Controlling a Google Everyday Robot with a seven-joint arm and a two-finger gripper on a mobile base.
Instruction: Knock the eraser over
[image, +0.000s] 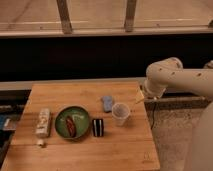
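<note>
The small black rectangular eraser (98, 127) stands upright on the wooden desk (75, 150) just beside the clear plastic cup (120, 113), opposite my pincer (141, 96), which hovers near the cup's other side, spread or pressed together I cannot tell.

Black eraser (98, 127) with a faint pale stripe, centre frame, on a light-brown wood-grain surface (75, 95). Green bowl (60, 125), clear cup (120, 113), pale blue piece (107, 103). White arm (175, 75) at right; its pale end effector (141, 95) sits at the surface's right edge.
</note>
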